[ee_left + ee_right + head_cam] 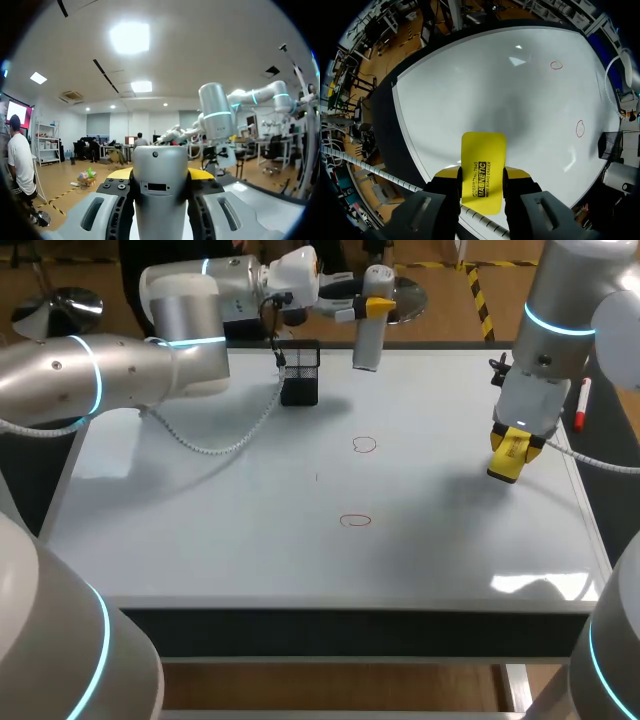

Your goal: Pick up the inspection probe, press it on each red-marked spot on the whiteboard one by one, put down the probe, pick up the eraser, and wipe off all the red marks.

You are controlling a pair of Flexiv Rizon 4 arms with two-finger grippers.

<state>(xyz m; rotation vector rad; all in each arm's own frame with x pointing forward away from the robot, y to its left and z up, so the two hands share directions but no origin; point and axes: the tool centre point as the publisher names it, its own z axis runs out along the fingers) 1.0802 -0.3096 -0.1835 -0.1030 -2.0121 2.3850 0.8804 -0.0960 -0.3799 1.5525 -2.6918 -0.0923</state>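
My left gripper (375, 307) hangs above the whiteboard's (200, 520) far edge, shut on the grey cylindrical probe (367, 335), which points down. In the left wrist view the probe (160, 185) fills the gap between the fingers (119, 174). My right gripper (515, 443) is over the board's right side, shut on the yellow eraser (505, 462); in the right wrist view the eraser (483, 165) sticks out ahead of the gripper (482, 176) above the board. Two red circles are drawn mid-board, one farther (364, 445) and one nearer (355, 521); the right wrist view shows both (556, 65) (580, 128).
A black mesh holder (300, 374) stands at the board's far side, just left of the probe. A red marker pen (581, 404) lies by the board's right edge. A white coiled cable (215, 445) droops from my left arm over the board's left part.
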